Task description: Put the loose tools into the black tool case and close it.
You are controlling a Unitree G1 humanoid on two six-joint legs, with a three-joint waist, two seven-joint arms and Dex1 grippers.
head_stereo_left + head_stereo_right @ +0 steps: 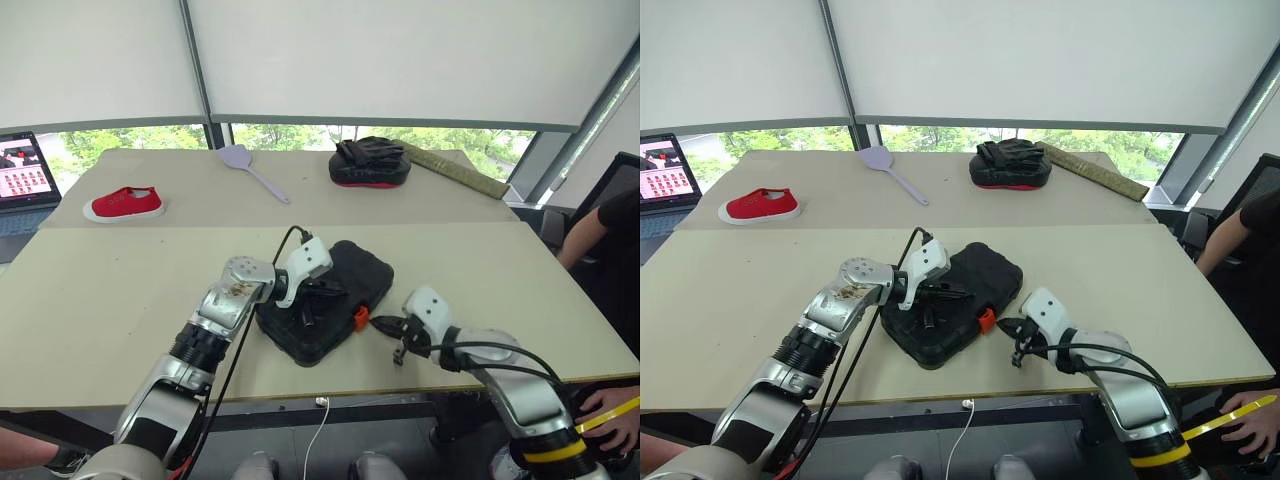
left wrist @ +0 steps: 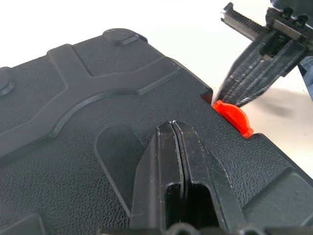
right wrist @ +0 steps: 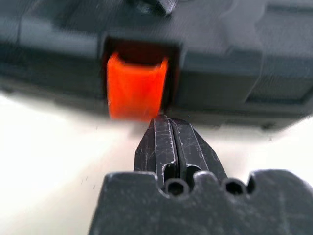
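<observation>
The black tool case point(image 1: 365, 272) lies closed near the table's front edge, its small orange latch point(image 1: 361, 318) on the side facing my right gripper. My left gripper point(image 1: 318, 300) is shut, and its tips rest on the textured lid point(image 2: 73, 147). My right gripper point(image 1: 378, 323) is also shut, holding nothing. Its tips are right at the orange latch point(image 3: 134, 88), just below it in the right wrist view. In the left wrist view, the right gripper point(image 2: 230, 95) touches the latch point(image 2: 234, 115) from the table side. The loose tools are out of view.
A red shoe point(image 1: 124, 204), a lilac spatula point(image 1: 250, 170) and a black padded mitt with a red edge point(image 1: 370, 162) lie on the far table. A laptop point(image 1: 22, 170) stands at the far left. A person's arm point(image 1: 590, 235) and hand point(image 1: 610, 410) are at the right edge.
</observation>
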